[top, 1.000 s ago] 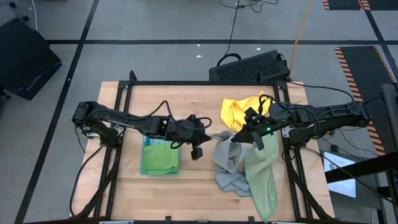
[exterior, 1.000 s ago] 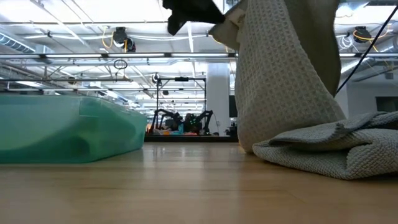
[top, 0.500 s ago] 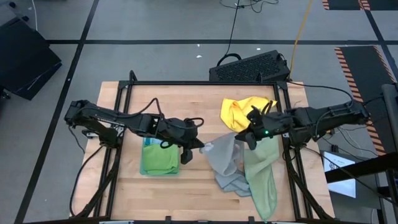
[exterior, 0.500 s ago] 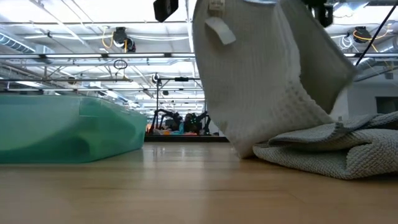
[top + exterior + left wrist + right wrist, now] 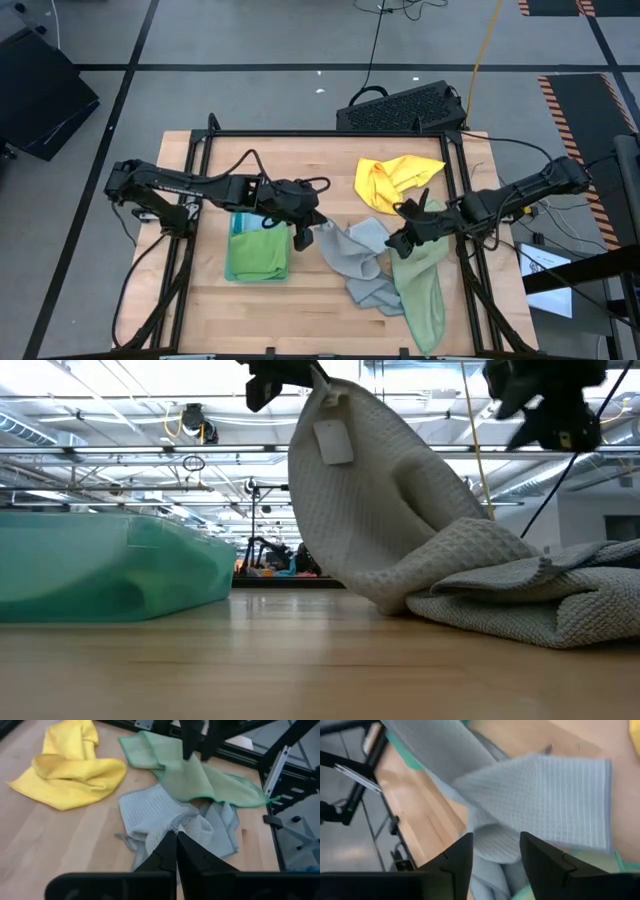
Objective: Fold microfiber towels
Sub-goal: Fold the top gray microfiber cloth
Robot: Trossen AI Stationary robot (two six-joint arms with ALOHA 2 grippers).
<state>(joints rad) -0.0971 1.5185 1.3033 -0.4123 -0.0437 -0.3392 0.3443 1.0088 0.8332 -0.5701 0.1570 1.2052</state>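
A grey waffle-weave towel lies crumpled at mid-table, one corner raised. My left gripper is shut on that corner, high in the low view. My right gripper hangs open above the pile, near where the grey towel meets a pale sage towel, and touches nothing. Between its fingers the grey towel shows below. A yellow towel lies bunched at the far right. A folded bright green towel rests in a teal plastic bin at the left. My left gripper pinches the grey towel's raised corner between its two shut fingers, close to a white label. The fingers slant down from the table's left. From the hold the cloth drapes down to its lower part, which lies on the table.
The teal plastic bin fills the low view's left. A black case stands beyond the far edge. Black frame rails run along both table sides. Bare wood lies near the front edge.
My right gripper has let go of the grey towel and sunk toward the near edge, turning as it went. The towel, stretched up between both grippers, has dropped on its right side onto the pile; the left corner stays raised in my left gripper.
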